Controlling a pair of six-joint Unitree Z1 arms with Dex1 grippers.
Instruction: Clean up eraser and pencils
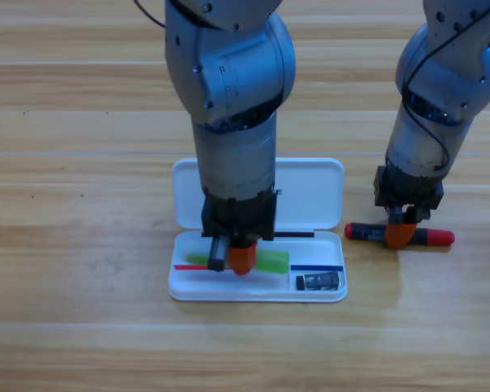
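The white case (310, 192) lies open at centre; the green pencil (271, 261) is above the tray under the left gripper (233, 257), whose jaw state cannot be told, and the eraser (319, 282) sits at the tray's five o'clock. Also left to store is the red-and-black pencil (400, 236), on the table at the case's three o'clock, straddled by the right gripper (400, 235); whether it is gripped cannot be told.

The case (310, 192) is laid open at the table's (73, 245) middle, its lid behind and its tray in front. Within the tray one thing is held — the eraser (319, 282) set in the front right corner. The left gripper (233, 260) is set on one pencil, which is crosswise above the tray; whether its jaws are closed on it cannot be told. The second pencil (434, 237) is laid crosswise on the table, right of the case and apart from it — the right gripper (400, 235) is set on its middle.
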